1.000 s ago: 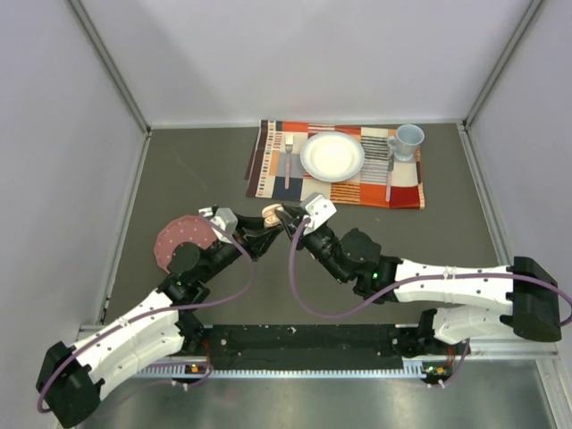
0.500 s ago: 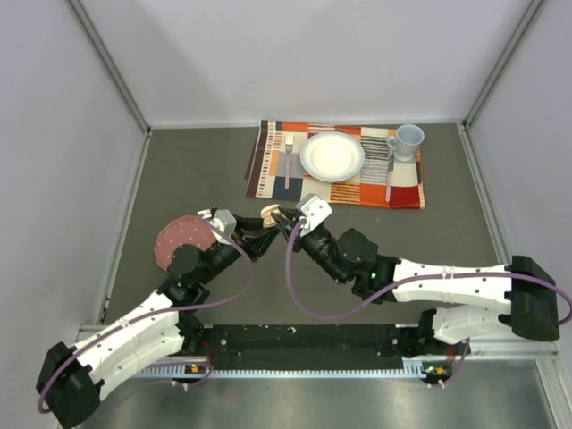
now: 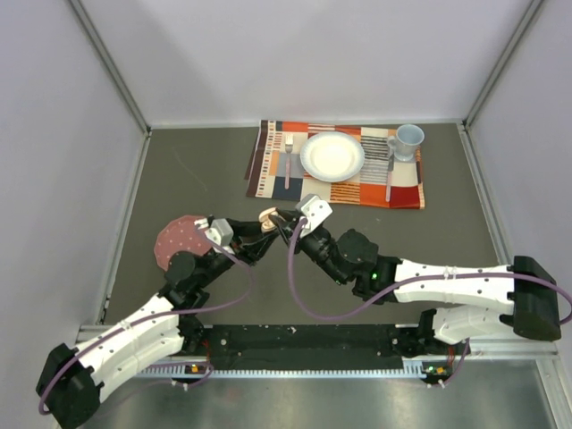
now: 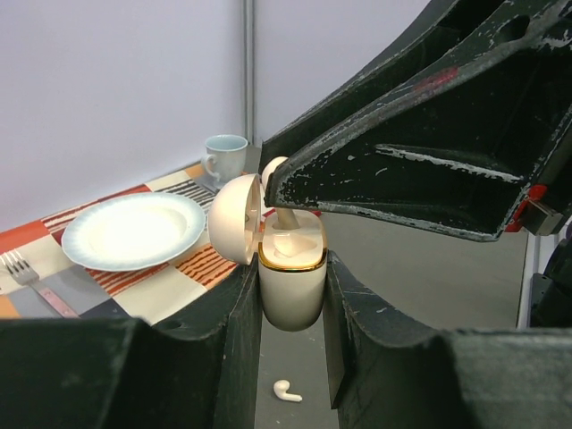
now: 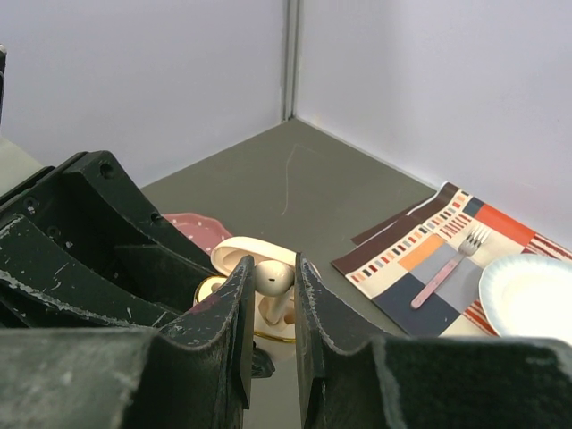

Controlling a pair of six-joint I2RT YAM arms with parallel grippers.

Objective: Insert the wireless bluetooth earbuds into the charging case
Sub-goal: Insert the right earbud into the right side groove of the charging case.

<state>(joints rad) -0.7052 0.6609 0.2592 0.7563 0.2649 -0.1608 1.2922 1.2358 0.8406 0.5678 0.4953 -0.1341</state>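
Note:
The cream charging case [image 4: 290, 288] with a gold rim is held upright above the table, its lid [image 4: 234, 219] swung open to the left. My left gripper [image 4: 292, 277] is shut on its body. My right gripper [image 5: 273, 268] is shut on a white earbud [image 5: 273, 279] whose stem points down into the case [image 5: 268, 323]. In the top view the two grippers meet at the case [image 3: 267, 218], left [image 3: 257, 231] and right [image 3: 284, 221]. A second earbud [image 4: 286, 391] lies on the table.
A pink dotted plate [image 3: 177, 239] lies beside the left arm. At the back, a striped placemat [image 3: 264, 170] carries a white plate [image 3: 332, 156], a fork [image 3: 288, 159], a knife [image 3: 390, 175] and a blue-grey mug [image 3: 407, 140].
The left arm has shifted a little. The right gripper, still holding the earbud, has edged left over the case opening.

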